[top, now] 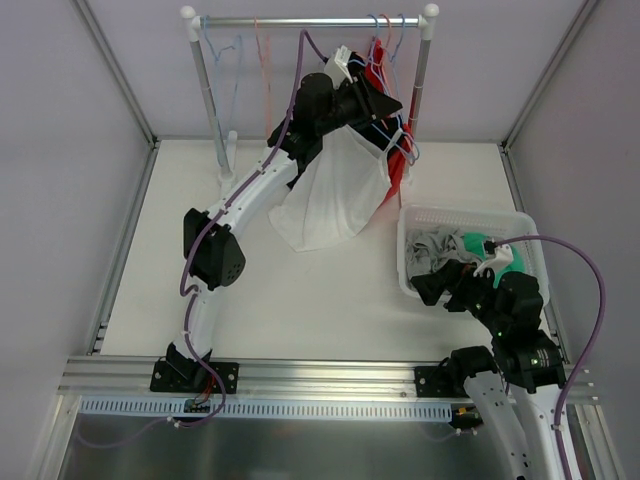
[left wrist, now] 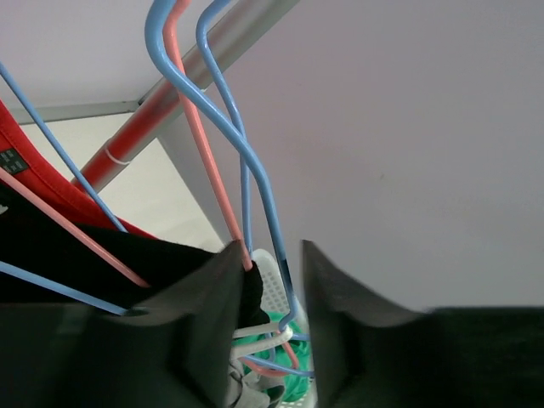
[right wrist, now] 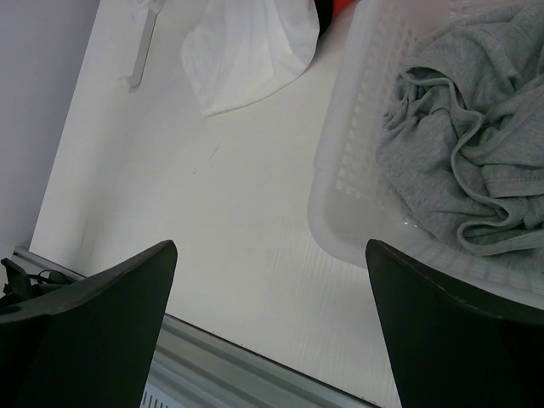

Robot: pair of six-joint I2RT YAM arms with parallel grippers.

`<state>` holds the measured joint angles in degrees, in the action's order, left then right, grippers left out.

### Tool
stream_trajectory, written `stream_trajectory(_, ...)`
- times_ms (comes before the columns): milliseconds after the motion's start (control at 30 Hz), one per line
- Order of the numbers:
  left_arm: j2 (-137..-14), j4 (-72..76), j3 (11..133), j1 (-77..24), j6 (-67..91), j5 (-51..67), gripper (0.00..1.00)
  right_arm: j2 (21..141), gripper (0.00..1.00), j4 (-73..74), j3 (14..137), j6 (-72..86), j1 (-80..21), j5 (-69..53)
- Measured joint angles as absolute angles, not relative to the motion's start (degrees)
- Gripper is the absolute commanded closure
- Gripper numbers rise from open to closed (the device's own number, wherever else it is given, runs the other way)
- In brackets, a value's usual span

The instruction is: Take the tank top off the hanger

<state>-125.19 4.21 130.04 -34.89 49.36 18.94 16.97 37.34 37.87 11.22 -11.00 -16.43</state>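
A white tank top hangs on a hanger from the rack rail, its hem touching the table; it also shows in the right wrist view. My left gripper is up at the hanger necks by the right end of the rail. In the left wrist view its jaws stand a narrow gap apart, with a blue hanger wire and a pink hanger wire running between them, not clamped. My right gripper is wide open and empty, well above the table beside the basket.
A white basket at the right holds grey and green garments. Red and black clothes hang beside the tank top. Several empty hangers hang at the rail's left. The rack's right post is close to my left gripper.
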Motion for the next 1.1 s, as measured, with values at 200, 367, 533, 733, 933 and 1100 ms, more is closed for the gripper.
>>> stream_trajectory(200, -125.21, 4.95, 130.04, -34.89, 49.93, 18.9, 0.88, 16.62, 0.0, 37.52, 37.87, 10.66, -11.0, -16.91)
stream_trajectory(367, -125.05, 5.3, 129.32, -34.94, 49.93, 18.72, 0.92, 16.64, 0.01, 37.54, 37.8, 10.31, -11.0, -16.99)
stream_trajectory(533, -123.92, 5.39, 126.48, -34.89, 49.71, 17.45, 0.97, 16.64, 0.01, 37.54, 37.78, 10.24, -11.0, -16.99)
stream_trajectory(733, -118.85, 5.08, 122.1, -34.92, 48.95, 17.28, 1.0, 16.64, 0.0, 37.54, 37.74, 10.13, -11.0, -16.99)
stream_trajectory(933, -112.9, 4.69, 120.53, -34.74, 48.84, 18.57, 1.0, 16.64, 0.01, 37.56, 37.58, 10.02, -11.0, -17.02)
stream_trajectory(1100, -109.86, 5.19, 120.53, -33.19, 50.41, 22.76, 1.0, 16.64, 0.0, 37.56, 37.58, 9.96, -11.0, -16.99)
